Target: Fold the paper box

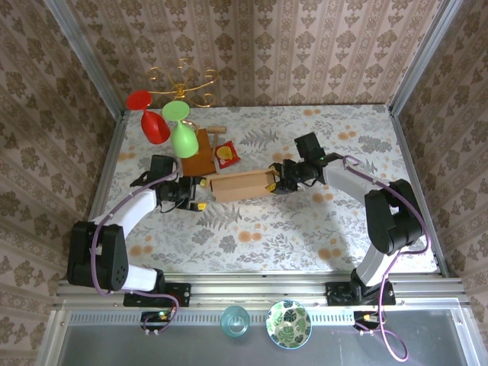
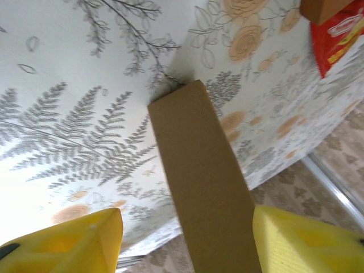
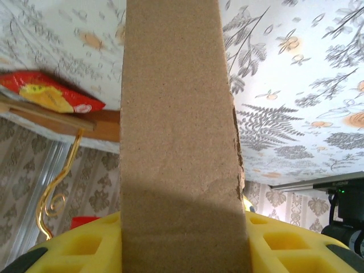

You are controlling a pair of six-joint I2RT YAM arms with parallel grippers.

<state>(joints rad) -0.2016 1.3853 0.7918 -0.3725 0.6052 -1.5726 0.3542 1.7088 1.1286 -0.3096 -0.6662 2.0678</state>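
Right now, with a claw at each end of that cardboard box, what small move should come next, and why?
Probably close the left gripper on the box. Its yellow fingers stand apart with gaps beside the cardboard, while the right gripper presses the other end from both sides. Gripping both ends should steady it for folding.

Top view is evenly lit and sharp. Table [image 2: 34, 193] blown out at left wrist; box [image 3: 182, 227] shadowed at right wrist.
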